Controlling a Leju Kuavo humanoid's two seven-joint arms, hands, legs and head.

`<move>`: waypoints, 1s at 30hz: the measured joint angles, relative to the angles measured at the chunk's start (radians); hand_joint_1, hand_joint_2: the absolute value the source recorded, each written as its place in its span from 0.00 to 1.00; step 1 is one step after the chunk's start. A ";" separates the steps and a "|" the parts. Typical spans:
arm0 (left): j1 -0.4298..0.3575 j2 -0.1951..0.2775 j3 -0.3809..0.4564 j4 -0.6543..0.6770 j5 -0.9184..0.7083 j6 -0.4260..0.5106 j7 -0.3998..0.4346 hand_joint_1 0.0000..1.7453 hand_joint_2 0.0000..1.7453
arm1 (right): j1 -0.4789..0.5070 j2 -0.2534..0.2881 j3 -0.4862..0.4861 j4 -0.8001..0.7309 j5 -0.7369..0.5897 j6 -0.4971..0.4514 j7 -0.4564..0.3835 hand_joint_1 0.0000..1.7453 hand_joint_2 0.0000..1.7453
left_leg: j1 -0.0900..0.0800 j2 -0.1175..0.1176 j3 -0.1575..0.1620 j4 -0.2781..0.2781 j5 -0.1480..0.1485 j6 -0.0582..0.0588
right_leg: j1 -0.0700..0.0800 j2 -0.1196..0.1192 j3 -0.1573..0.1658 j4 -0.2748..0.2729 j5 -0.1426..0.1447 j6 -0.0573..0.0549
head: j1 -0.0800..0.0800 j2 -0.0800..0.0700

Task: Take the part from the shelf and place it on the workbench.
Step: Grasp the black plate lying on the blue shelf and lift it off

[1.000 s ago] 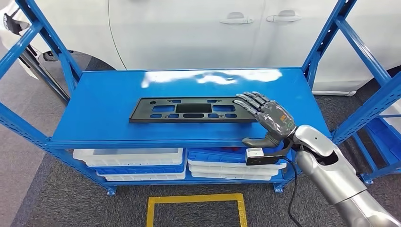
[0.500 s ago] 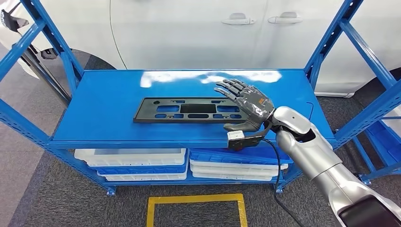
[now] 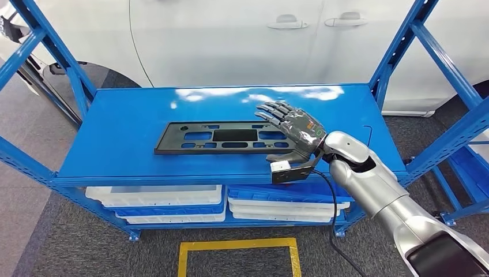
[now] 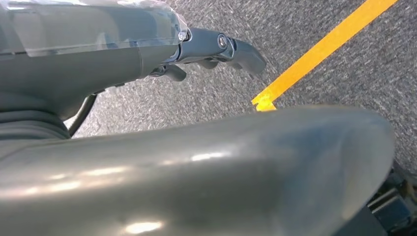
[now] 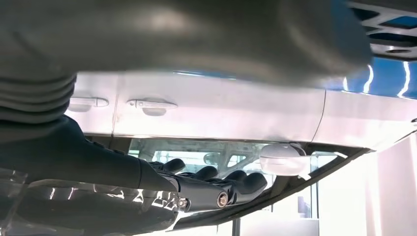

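The part (image 3: 222,137) is a long flat black plastic frame with cut-outs, lying lengthwise on the blue top shelf (image 3: 132,109). My right hand (image 3: 294,131) hovers over the part's right end, fingers spread and stretched toward the left, thumb low near the shelf's front edge. Nothing is in its grasp. In the right wrist view the dark fingers (image 5: 216,183) stretch out straight with the white car behind them. The left wrist view looks down at grey carpet, with my left hand (image 4: 147,44) hanging there, fingers (image 4: 231,46) loosely extended and holding nothing.
A white car (image 3: 242,34) stands close behind the shelf. Blue uprights (image 3: 403,46) rise at the shelf's corners. White and blue trays (image 3: 167,199) are stacked on the lower shelf. A yellow taped square (image 3: 239,254) marks the grey carpet in front.
My right hand has moved slightly left above the part's right end. The view shifted slightly.
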 joint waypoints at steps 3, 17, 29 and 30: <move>0.001 0.000 0.000 0.000 0.000 0.000 0.001 0.00 0.00 | -0.005 0.004 0.010 0.008 -0.006 0.000 0.000 0.00 1.00 | 0.004 0.001 -0.083 0.170 -0.081 -0.011 | -0.001 -0.002 0.004 -0.003 -0.002 -0.012 | 0.000 0.000; -0.003 -0.002 -0.003 0.000 0.000 -0.007 -0.006 0.00 0.00 | 0.008 0.075 0.078 0.107 0.040 -0.053 0.024 0.00 1.00 | 0.008 0.000 -0.013 -0.038 0.056 0.033 | 0.001 0.003 -0.027 0.100 -0.077 0.031 | 0.000 0.000; -0.003 -0.006 -0.024 0.000 -0.008 -0.016 -0.006 0.00 0.00 | -0.005 0.107 0.133 0.166 0.075 -0.033 0.058 0.00 1.00 | 0.004 -0.001 -0.016 -0.017 0.034 0.002 | -0.002 0.001 -0.006 0.011 -0.008 0.011 | 0.000 0.000; -0.003 -0.006 -0.026 0.000 -0.009 -0.016 -0.006 0.00 0.00 | -0.009 0.114 0.136 0.173 0.081 -0.033 0.065 0.00 1.00 | 0.005 0.000 -0.020 -0.006 0.025 -0.004 | -0.004 0.001 -0.004 0.009 -0.007 0.004 | 0.000 0.000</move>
